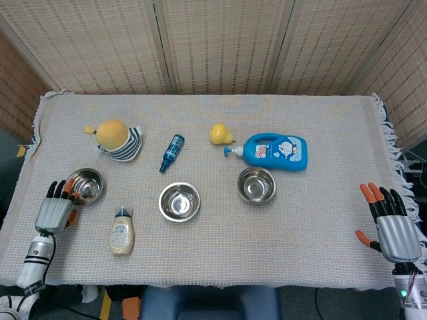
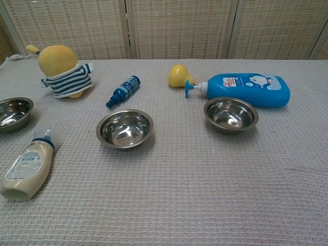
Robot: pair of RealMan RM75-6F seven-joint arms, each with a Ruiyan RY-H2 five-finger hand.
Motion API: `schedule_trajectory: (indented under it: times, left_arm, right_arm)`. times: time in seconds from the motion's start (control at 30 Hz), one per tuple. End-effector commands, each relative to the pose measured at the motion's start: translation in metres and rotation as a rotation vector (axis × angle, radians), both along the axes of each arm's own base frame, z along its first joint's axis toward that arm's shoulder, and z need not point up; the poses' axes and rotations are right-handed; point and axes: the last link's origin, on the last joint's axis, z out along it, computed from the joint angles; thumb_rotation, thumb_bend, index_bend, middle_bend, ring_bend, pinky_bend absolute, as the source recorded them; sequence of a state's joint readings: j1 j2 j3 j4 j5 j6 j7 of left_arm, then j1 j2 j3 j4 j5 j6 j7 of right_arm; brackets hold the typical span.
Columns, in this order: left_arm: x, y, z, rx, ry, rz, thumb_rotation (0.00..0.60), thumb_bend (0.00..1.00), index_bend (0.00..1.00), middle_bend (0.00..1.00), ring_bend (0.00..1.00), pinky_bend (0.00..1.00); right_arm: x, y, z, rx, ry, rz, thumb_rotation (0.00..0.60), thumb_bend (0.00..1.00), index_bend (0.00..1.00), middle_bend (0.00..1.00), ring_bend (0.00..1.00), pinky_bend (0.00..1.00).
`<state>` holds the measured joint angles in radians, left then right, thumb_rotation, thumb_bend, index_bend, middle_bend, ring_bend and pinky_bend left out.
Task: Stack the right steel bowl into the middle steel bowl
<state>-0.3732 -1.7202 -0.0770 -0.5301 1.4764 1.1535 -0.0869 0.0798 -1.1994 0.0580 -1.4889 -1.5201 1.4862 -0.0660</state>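
The right steel bowl [image 1: 256, 185] [image 2: 230, 114] sits empty just in front of the blue detergent bottle. The middle steel bowl [image 1: 179, 201] [image 2: 124, 128] stands empty near the table's centre front. My right hand [image 1: 392, 223] hovers at the table's right front edge, fingers spread, holding nothing, far from both bowls. My left hand [image 1: 55, 208] is at the left front edge beside the left steel bowl [image 1: 83, 185] [image 2: 13, 113], fingers apart and empty. Neither hand shows in the chest view.
A blue detergent bottle [image 1: 275, 151] lies behind the right bowl, with a yellow pear [image 1: 219, 135] beside it. A small blue bottle [image 1: 171, 153], a striped plush toy [image 1: 119, 139] and a cream squeeze bottle [image 1: 121, 231] lie to the left.
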Motion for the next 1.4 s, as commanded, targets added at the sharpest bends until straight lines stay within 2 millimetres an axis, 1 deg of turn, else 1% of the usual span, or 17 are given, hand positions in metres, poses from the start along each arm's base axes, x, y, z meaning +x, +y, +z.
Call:
schedule_trajectory:
  times: [0.03,0.1,0.2,0.23,0.43,0.53,0.57,0.7,0.73,0.77,0.8,0.87,1.07,1.17,1.3,1.33,1.4]
  left_arm:
    - [0.002,0.007,-0.006,0.016,-0.004,-0.009,0.600,0.45,0.47,0.02,0.00,0.07]
    - [0.005,0.008,-0.005,0.043,0.000,-0.033,0.600,0.48,0.56,0.06,0.00,0.08]
    - [0.012,0.008,-0.004,0.081,-0.009,-0.084,0.600,0.52,0.64,0.12,0.02,0.10]
    - [0.015,0.008,-0.003,0.090,-0.016,-0.100,0.600,0.52,0.65,0.13,0.03,0.11]
    - [0.046,0.007,-0.004,0.136,-0.099,-0.262,0.600,0.53,0.67,0.15,0.04,0.11]
    - [0.071,0.010,-0.013,0.127,-0.152,-0.351,0.600,0.53,0.67,0.15,0.04,0.11]
    - [0.077,0.011,-0.015,0.124,-0.158,-0.366,0.600,0.53,0.67,0.15,0.03,0.11]
    - [0.089,0.012,-0.019,0.115,-0.172,-0.401,0.600,0.53,0.67,0.15,0.04,0.11]
    - [0.097,0.013,-0.022,0.109,-0.178,-0.421,0.600,0.53,0.67,0.15,0.04,0.11]
    - [0.110,0.014,-0.029,0.092,-0.197,-0.452,0.600,0.53,0.67,0.15,0.04,0.11]
    - [0.134,0.014,-0.045,0.046,-0.242,-0.501,0.600,0.53,0.66,0.15,0.03,0.11]
    - [0.157,0.015,-0.060,0.014,-0.254,-0.519,0.600,0.53,0.65,0.15,0.03,0.11]
    - [0.210,0.010,-0.090,-0.066,-0.284,-0.583,0.600,0.53,0.64,0.15,0.04,0.12]
    - [0.228,0.003,-0.102,-0.103,-0.285,-0.621,0.600,0.53,0.64,0.15,0.04,0.12]
    - [0.235,-0.004,-0.114,-0.140,-0.255,-0.633,0.600,0.52,0.63,0.15,0.03,0.13]
    - [0.235,-0.005,-0.116,-0.149,-0.244,-0.631,0.600,0.52,0.61,0.15,0.03,0.13]
    - [0.232,-0.006,-0.119,-0.159,-0.212,-0.622,0.600,0.50,0.53,0.14,0.03,0.13]
  right_arm:
    - [0.000,0.000,0.000,0.001,0.000,0.000,0.600,0.07,0.00,0.00,0.00,0.00]
    - [0.000,0.000,-0.001,0.003,-0.001,0.000,0.600,0.07,0.00,0.00,0.00,0.00]
    - [0.001,0.001,-0.001,0.009,-0.002,0.000,0.600,0.07,0.00,0.00,0.00,0.00]
    - [0.001,0.001,-0.002,0.010,-0.003,0.001,0.600,0.07,0.00,0.00,0.00,0.00]
    - [0.003,0.002,-0.002,0.018,-0.015,0.010,0.600,0.07,0.00,0.00,0.00,0.00]
    - [0.004,0.003,-0.002,0.021,-0.021,0.015,0.600,0.07,0.00,0.00,0.00,0.00]
    - [0.004,0.003,-0.001,0.022,-0.023,0.017,0.600,0.07,0.00,0.00,0.00,0.00]
    - [0.004,0.004,-0.001,0.024,-0.026,0.019,0.600,0.07,0.00,0.00,0.00,0.00]
    - [0.004,0.004,-0.001,0.024,-0.027,0.020,0.600,0.07,0.00,0.00,0.00,0.00]
    - [0.005,0.004,0.000,0.023,-0.030,0.023,0.600,0.07,0.00,0.00,0.00,0.00]
    - [0.005,0.005,0.002,0.018,-0.035,0.027,0.600,0.07,0.00,0.00,0.00,0.00]
    - [0.005,0.005,0.004,0.012,-0.040,0.030,0.600,0.07,0.00,0.00,0.00,0.00]
    - [0.006,0.006,0.007,0.008,-0.051,0.031,0.600,0.07,0.00,0.00,0.00,0.00]
    - [0.005,0.006,0.010,-0.001,-0.054,0.033,0.600,0.07,0.00,0.00,0.00,0.00]
    - [0.006,0.007,0.011,-0.004,-0.060,0.037,0.600,0.07,0.00,0.00,0.00,0.00]
    - [0.006,0.008,0.012,-0.003,-0.061,0.039,0.600,0.07,0.00,0.00,0.00,0.00]
    - [0.007,0.009,0.012,-0.003,-0.062,0.043,0.600,0.07,0.00,0.00,0.00,0.00]
